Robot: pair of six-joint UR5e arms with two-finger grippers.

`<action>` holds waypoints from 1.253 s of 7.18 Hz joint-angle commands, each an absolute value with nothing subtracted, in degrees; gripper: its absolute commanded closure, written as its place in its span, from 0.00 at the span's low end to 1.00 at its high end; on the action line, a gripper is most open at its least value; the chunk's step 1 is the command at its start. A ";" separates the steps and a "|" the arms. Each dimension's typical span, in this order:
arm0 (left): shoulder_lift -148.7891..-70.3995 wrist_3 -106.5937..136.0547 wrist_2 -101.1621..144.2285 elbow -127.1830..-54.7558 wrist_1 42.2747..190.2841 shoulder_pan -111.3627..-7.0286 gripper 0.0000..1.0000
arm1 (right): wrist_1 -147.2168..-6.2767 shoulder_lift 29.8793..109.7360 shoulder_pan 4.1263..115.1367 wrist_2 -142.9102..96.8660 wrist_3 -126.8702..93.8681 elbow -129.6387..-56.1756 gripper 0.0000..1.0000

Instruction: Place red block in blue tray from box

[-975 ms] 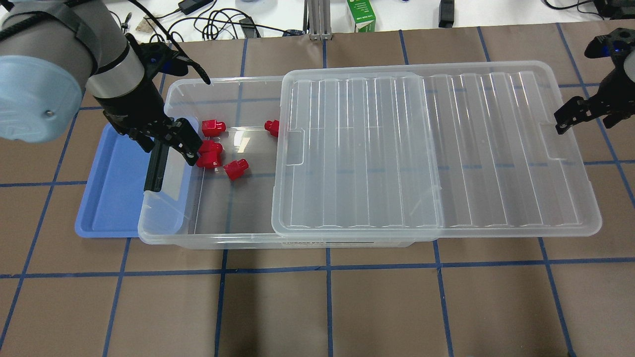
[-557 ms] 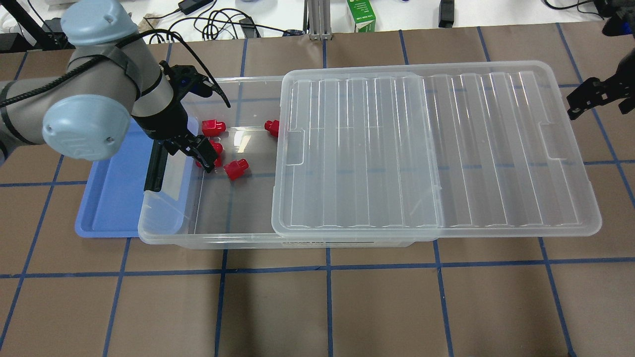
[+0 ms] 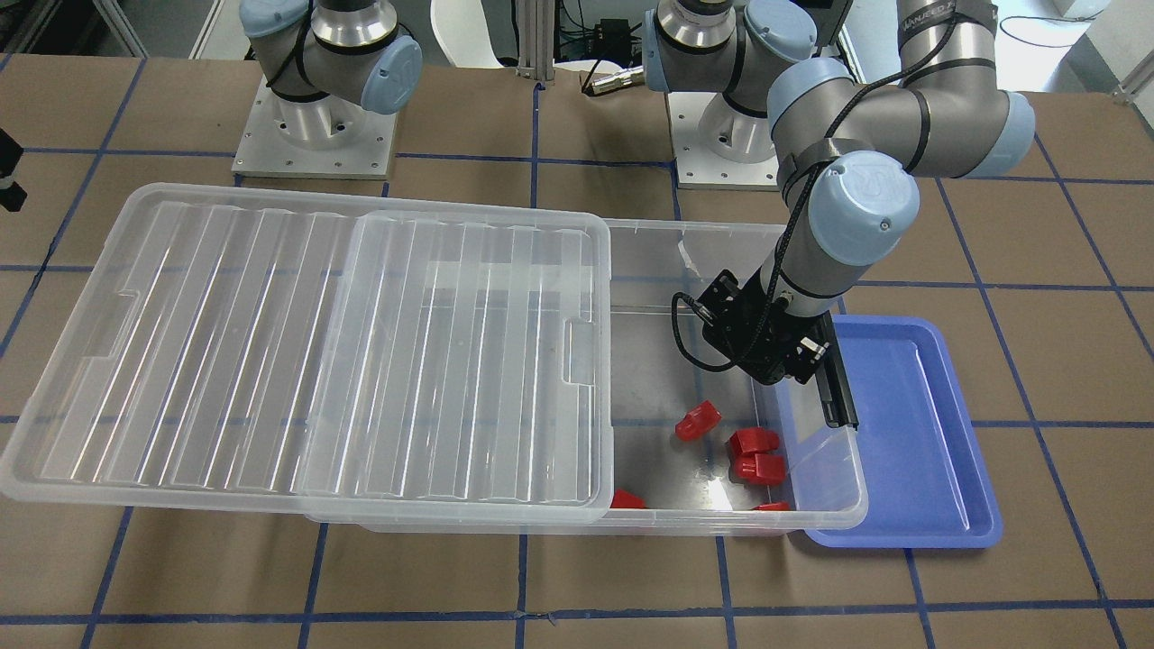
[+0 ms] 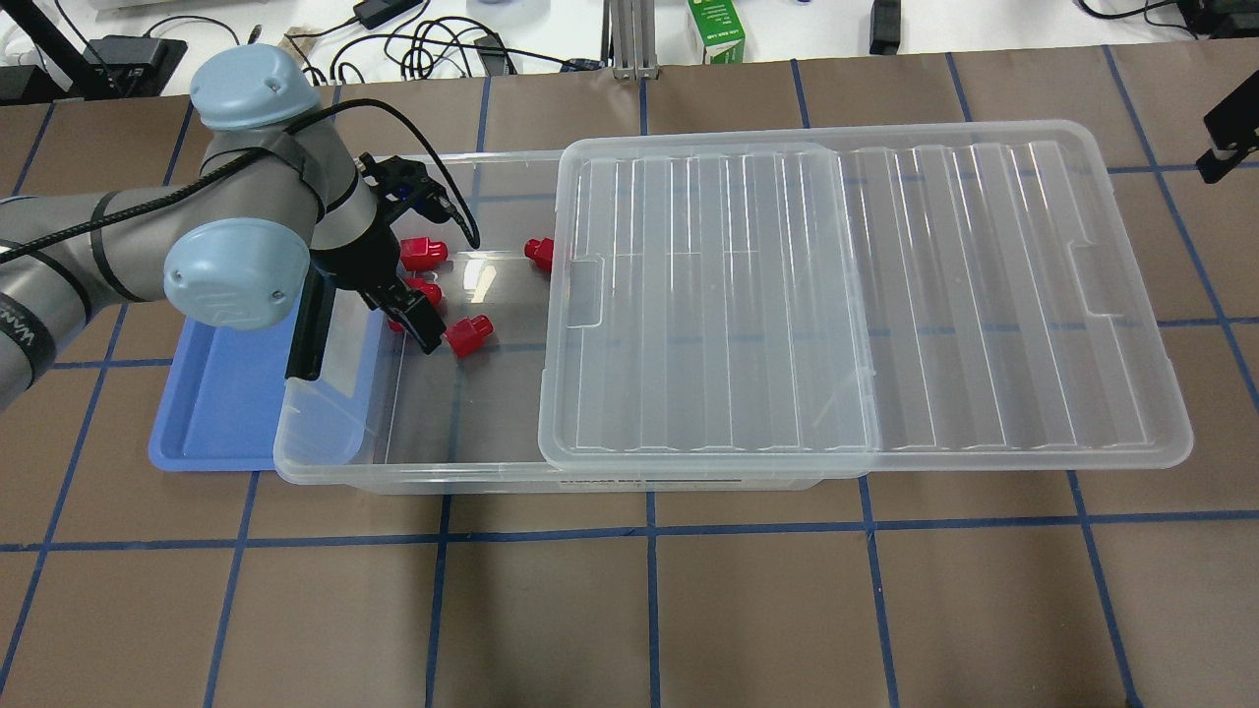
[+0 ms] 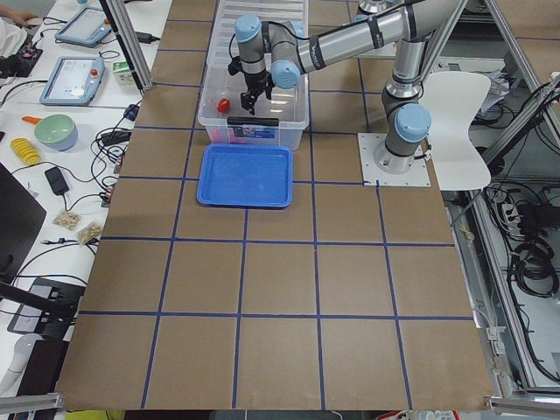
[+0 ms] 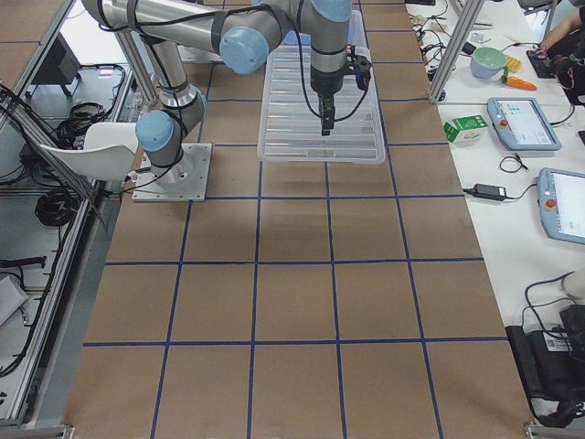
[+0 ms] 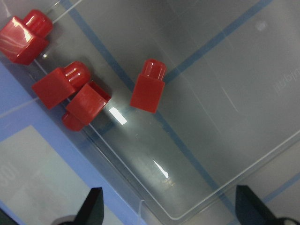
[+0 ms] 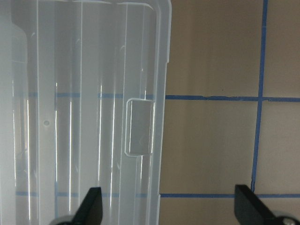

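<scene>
The box (image 4: 334, 472) is a clear bin. Its ribbed lid (image 4: 866, 295) is slid to the right, so the bin's left end is uncovered. Several red blocks lie there: one (image 4: 468, 335) to the right of my left gripper (image 4: 408, 313), one (image 4: 423, 254) further back, and one (image 4: 538, 252) at the lid's edge. The left wrist view shows the gripper (image 7: 171, 208) open and empty above the bin floor. In it a single block (image 7: 149, 89) lies ahead, with three more (image 7: 58, 86) to its left. The blue tray (image 4: 216, 393) sits partly under the bin's left end. My right gripper (image 4: 1225, 138) is open at the table's far right, beyond the lid's end (image 8: 140, 126).
A black bar latch (image 4: 307, 334) lies along the bin's left rim, beside my left wrist. A green carton (image 4: 715, 29) and cables (image 4: 433, 44) lie behind the table's back edge. Brown table surface (image 4: 649, 610) with blue tape lines stretches in front of the bin.
My left arm has swung right, carrying the open gripper from the bin's left wall over the red blocks. My right gripper has drawn back up and right, away from the lid.
</scene>
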State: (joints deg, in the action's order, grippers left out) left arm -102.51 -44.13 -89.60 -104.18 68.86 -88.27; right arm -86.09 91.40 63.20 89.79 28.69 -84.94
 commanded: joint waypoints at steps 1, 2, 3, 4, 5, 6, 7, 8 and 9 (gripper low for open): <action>-105.72 -46.05 -89.65 -104.15 64.88 -89.90 0.00 | -84.46 92.55 64.76 89.30 25.78 -84.11 0.00; -107.12 -45.97 -89.82 -104.24 62.69 -91.48 0.00 | -85.25 92.29 71.39 88.60 15.66 -84.20 0.00; -108.44 -46.14 -89.74 -104.15 61.19 -91.76 0.00 | -85.78 90.63 79.02 89.20 6.68 -84.11 0.00; -109.76 -46.66 -89.74 -104.24 59.43 -91.76 0.00 | -89.00 88.88 84.76 89.47 1.11 -84.02 0.00; -110.73 -47.10 -90.00 -104.24 59.24 -91.76 0.00 | -89.64 88.07 86.38 89.73 0.36 -84.02 0.00; -111.44 -47.72 -90.09 -104.15 58.98 -91.76 0.00 | -89.56 87.98 86.40 92.00 0.44 -84.02 0.00; -112.58 -47.90 -90.17 -104.24 57.23 -91.76 0.00 | -89.47 87.98 86.40 92.89 0.53 -84.02 0.00; -113.63 -47.81 -90.26 -103.98 56.35 -91.76 0.00 | -89.47 88.07 86.57 92.64 0.53 -84.02 0.00; -114.69 -47.90 -90.26 -104.15 54.25 -91.76 0.00 | -89.39 88.33 86.57 92.64 0.53 -84.02 0.00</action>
State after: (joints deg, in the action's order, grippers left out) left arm -113.35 -47.81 -90.21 -104.11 56.35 -91.75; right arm -89.44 88.13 86.46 92.52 0.56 -84.03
